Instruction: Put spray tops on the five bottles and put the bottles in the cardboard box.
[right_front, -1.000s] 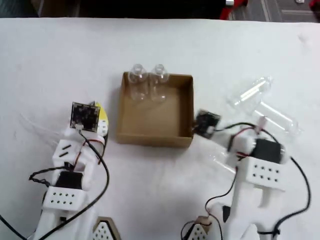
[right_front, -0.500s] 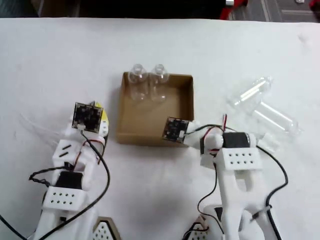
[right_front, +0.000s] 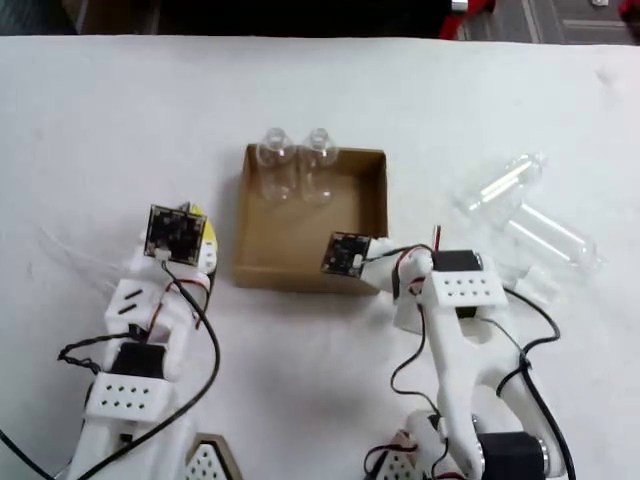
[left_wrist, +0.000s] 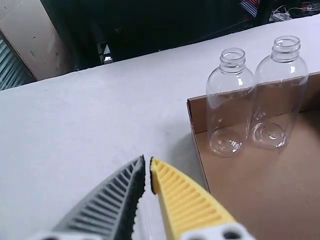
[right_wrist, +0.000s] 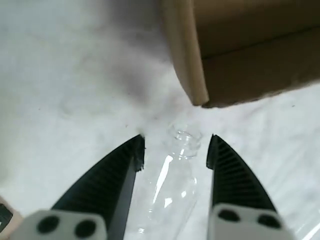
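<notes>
- The cardboard box (right_front: 300, 274) is a square, open-topped tray of plain brown board. It holds a first upright bottle (right_front: 275, 163) and a second upright bottle (right_front: 318, 160), side by side against its far wall.
- The right tool (right_wrist: 176, 145) is released, with its two black ribbed fingers spread wide. A lying bottle (right_wrist: 172, 187) rests on the worktop (right_wrist: 75, 75) between them and touches neither. Its open neck points toward the near corner of the box.
- The left tool (left_wrist: 148, 162) is clenched on nothing; its grey and yellow ribbed fingers almost meet at the tips. It sits over the worktop just beside the box's outer wall.
- A farther loose bottle (right_front: 500, 183) and a nearer loose bottle (right_front: 553, 237) lie on their sides on the worktop, apart from the box.
- All bottles are clear plastic with round shoulders and open threaded necks. The worktop is white and matt.
</notes>
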